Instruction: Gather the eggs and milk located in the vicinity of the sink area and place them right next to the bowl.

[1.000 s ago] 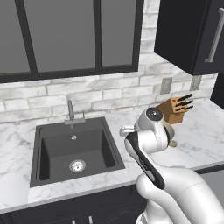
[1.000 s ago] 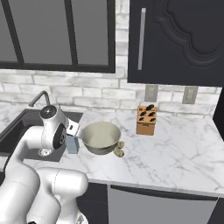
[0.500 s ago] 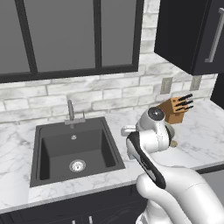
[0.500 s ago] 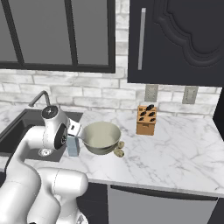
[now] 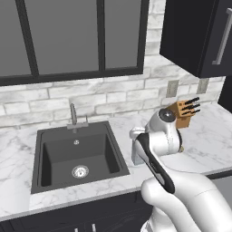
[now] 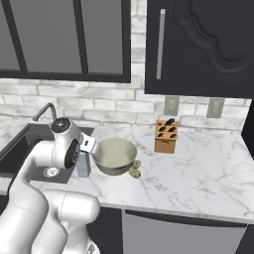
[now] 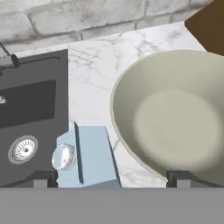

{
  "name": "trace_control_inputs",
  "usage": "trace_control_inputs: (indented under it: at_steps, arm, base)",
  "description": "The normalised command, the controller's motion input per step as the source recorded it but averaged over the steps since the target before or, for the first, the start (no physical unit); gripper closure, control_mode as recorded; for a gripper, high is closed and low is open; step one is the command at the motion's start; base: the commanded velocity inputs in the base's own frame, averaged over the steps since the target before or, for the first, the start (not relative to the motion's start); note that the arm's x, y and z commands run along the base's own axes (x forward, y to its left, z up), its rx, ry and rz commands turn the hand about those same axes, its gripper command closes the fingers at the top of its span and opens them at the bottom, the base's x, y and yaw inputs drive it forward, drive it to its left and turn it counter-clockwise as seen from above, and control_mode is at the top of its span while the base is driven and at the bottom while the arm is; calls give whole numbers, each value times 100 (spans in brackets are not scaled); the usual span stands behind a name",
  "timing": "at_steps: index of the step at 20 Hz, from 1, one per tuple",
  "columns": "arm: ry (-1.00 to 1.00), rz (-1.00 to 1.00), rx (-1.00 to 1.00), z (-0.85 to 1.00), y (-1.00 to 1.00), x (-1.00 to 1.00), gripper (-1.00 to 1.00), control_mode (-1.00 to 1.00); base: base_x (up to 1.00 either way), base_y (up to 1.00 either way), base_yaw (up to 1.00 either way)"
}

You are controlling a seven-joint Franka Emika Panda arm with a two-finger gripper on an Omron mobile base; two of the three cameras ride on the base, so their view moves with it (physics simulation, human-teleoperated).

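The milk [image 7: 89,157], a pale blue carton with a round cap, stands upright on the marble right beside the bowl [image 7: 175,118]. My gripper [image 7: 111,178] hangs open just above it, both fingertips standing clear of the carton's sides. From the right base view the milk [image 6: 83,166] sits at the bowl's [image 6: 115,155] left, between it and the sink [image 6: 17,149]. Two eggs [image 6: 135,170] lie against the bowl's front right. The dark sink [image 5: 45,158] lies left of the arm.
A wooden knife block [image 6: 166,135] stands behind the bowl near the wall outlets. The faucet [image 5: 72,115] rises at the sink's back edge. Dark cabinets hang overhead. Bare marble counter [image 6: 208,168] stretches to the right of the bowl.
The jaws have spread apart off the milk carton. The bowl and eggs stay where they were, but the arm has moved slightly to the right.
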Motion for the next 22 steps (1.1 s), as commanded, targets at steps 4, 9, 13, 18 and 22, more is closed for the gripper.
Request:
trace_control_inputs:
  at_steps: [4, 9, 13, 18, 22]
  arm:
    - [-2, 0, -1, 44, 1, -22, -100, -100]
    - [-15, 0, -1, 63, 8, -60, -100, -100]
    - [-27, 0, 0, 37, 0, -76, -100, -100]
    - [-33, 0, 0, 35, 0, -95, -100, -100]
    - [-32, 0, 0, 51, 0, -100, -100, -100]
  base:
    - [0, 0, 0]
    - [0, 0, 0]
    - [0, 0, 0]
    - [0, 0, 0]
    - [0, 0, 0]
